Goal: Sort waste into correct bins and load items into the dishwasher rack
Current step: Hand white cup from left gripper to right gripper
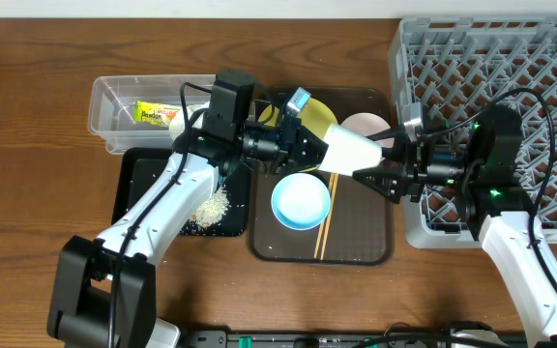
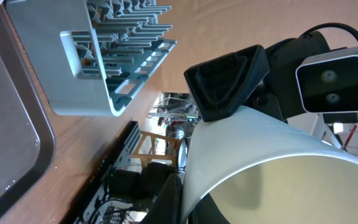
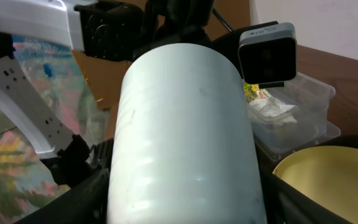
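The pale green-white cup hangs on its side above the brown tray, held by my left gripper alone. My left gripper is shut on its rim, one finger inside the mouth. My right gripper is part open round the cup's base end, a finger on each side. The cup fills both wrist views. The light blue bowl and chopsticks lie on the tray. The yellow plate and pink bowl are partly hidden behind the arms. The grey rack stands at the right.
The clear tub at the back left holds the yellow-green wrapper and white tissue. The black tray in front of it holds rice scraps. The dark brown serving tray lies in the middle.
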